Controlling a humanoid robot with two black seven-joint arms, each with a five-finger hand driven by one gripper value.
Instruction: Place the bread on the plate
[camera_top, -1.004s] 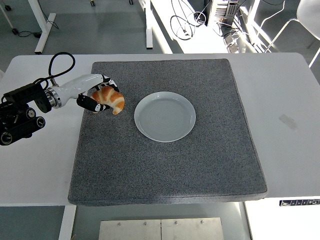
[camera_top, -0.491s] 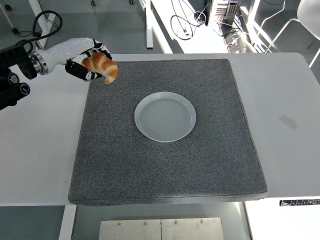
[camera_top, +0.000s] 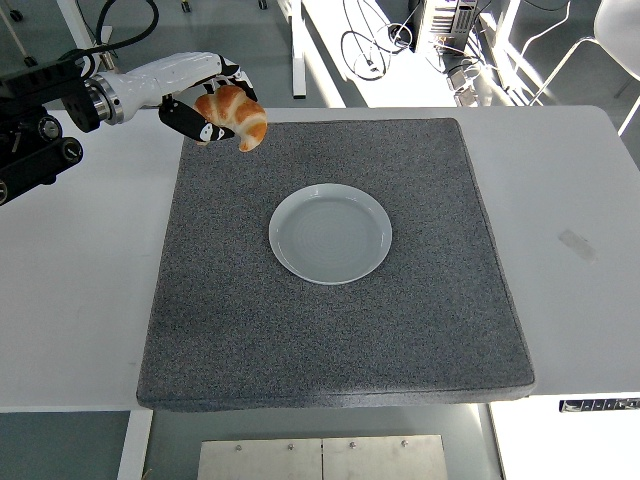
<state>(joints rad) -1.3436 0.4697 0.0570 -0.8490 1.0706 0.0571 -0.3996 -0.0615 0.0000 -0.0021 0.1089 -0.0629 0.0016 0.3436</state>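
Bread: golden-brown, crescent-shaped croissant (camera_top: 236, 112), held up in the air above the far left corner of the grey mat, clear of any surface.
Left hand: white-and-black five-fingered hand (camera_top: 205, 100) with its fingers wrapped around the croissant; the arm comes in from the left edge.
Right hand: not visible anywhere in the head view.
Plate: round, pale blue-white ceramic plate (camera_top: 330, 233) with nothing on it, sitting near the middle of the mat, well apart from the croissant and nearer the camera, to its right.
Mat: square, speckled dark grey foam mat (camera_top: 330, 330) covering most of the white tabletop (camera_top: 570, 220).
Done: the pick-up looks complete, since the croissant is gripped and lifted free.
Left: carrying the croissant across to the right and toward the near side until it is over the plate, lowering it, and letting go.
Progress: judged as roughly midway; nothing has reached the plate yet.
Watch: the croissant has stayed in the grip while being lifted, so it looks secure.
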